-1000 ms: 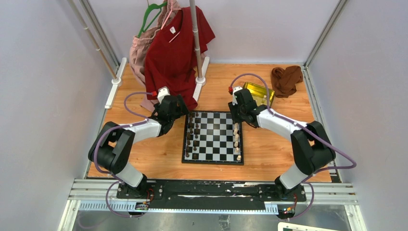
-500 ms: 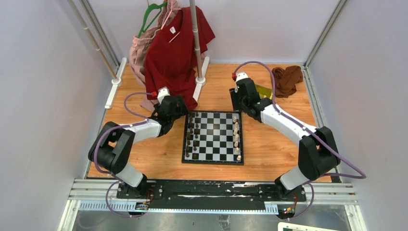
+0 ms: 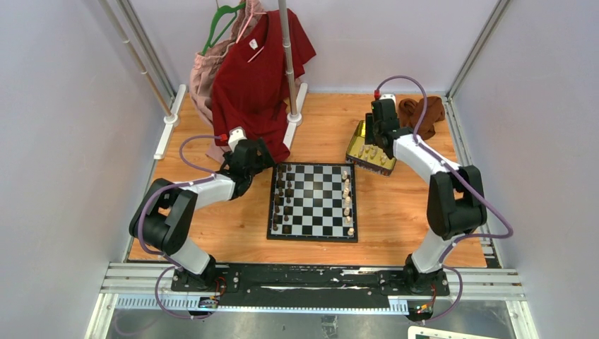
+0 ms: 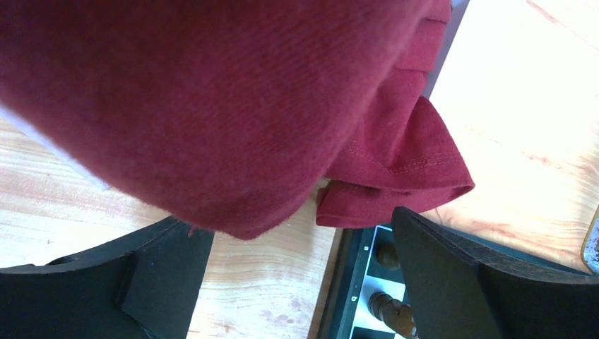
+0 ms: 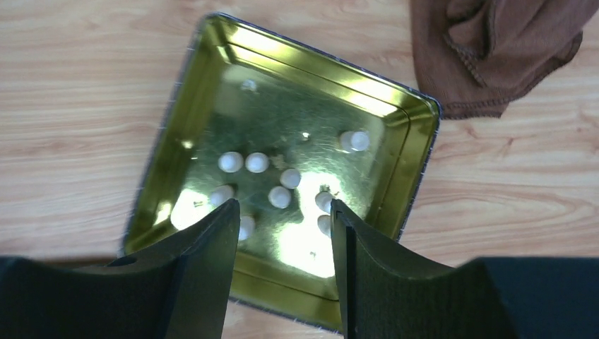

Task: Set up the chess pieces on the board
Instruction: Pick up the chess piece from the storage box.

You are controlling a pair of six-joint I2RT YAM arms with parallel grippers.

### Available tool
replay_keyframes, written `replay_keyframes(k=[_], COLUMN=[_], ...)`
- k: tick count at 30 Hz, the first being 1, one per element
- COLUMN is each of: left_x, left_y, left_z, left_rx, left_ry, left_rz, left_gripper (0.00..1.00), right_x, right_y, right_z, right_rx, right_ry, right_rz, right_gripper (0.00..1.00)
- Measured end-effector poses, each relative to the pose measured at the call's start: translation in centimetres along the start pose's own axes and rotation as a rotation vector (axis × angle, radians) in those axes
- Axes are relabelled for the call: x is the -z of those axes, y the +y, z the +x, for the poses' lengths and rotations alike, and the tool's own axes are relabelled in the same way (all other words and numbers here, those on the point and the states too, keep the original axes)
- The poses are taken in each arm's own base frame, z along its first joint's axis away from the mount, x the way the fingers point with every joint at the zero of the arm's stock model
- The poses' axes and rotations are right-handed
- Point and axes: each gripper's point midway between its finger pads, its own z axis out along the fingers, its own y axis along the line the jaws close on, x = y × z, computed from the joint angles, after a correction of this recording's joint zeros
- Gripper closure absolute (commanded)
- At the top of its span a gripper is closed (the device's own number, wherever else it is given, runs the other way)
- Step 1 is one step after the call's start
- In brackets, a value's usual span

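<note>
On a wooden table (image 3: pixel 395 219), the left pincer (image 3: pixel 256 157) hovers just off the far left corner of the board (image 3: pixel 314 206), its jaws spread wide and holding nothing. The hem of a hanging red shirt (image 4: pixel 212 106) drapes over it and fills most of the left wrist view. In that view a corner of the board and two of the dark pieces (image 4: pixel 392 311) show beside the pincer's right finger.

The black-and-white board lies flat at the middle of the table, between the two arms. Dark pieces (image 3: pixel 281 205) stand along its left side. Cream pieces (image 3: pixel 347 201) stand in a line along its right side, and the squares between the two sets are bare.

Beyond the board's far right corner a gold tin (image 5: pixel 318 70) sits at an angle on the table, with loose cream pieces (image 5: pixel 256 162) scattered on its shiny floor. The right pincer (image 5: pixel 282 208) hangs directly above the tin, its jaws parted and nothing between them. A crumpled brown cloth (image 5: pixel 494 49) lies just past the tin's far corner, at the right rear of the table.
</note>
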Motion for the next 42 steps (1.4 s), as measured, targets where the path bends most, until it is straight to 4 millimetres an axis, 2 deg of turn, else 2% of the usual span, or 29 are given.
replay_keyframes(k=[6, 10, 25, 42], left_x=[0.0, 0.0, -0.2, -0.4], left_y=[0.1, 0.1, 0.4, 0.6], left_z=[0.0, -0.1, 0.1, 0.3], left_rx=[0.001, 0.002, 0.002, -0.001], left_ry=[0.000, 0.000, 0.003, 0.009], left_rz=[-0.001, -0.001, -0.009, -0.015], left_gripper=[0.00, 0.00, 0.00, 0.00], right_x=[-3.3, -4.3, -6.9, -8.5], right_y=[-3.0, -4.2, -5.8, -5.8], right_z=[3.4, 4.2, 4.4, 3.8], right_rx=[-0.038, -0.061, -0.096, -0.103], right_ry=[0.112, 0.143, 0.167, 0.157], right_rz=[0.076, 0.102, 0.124, 0.107], right_gripper=[0.46, 0.46, 0.48, 0.64])
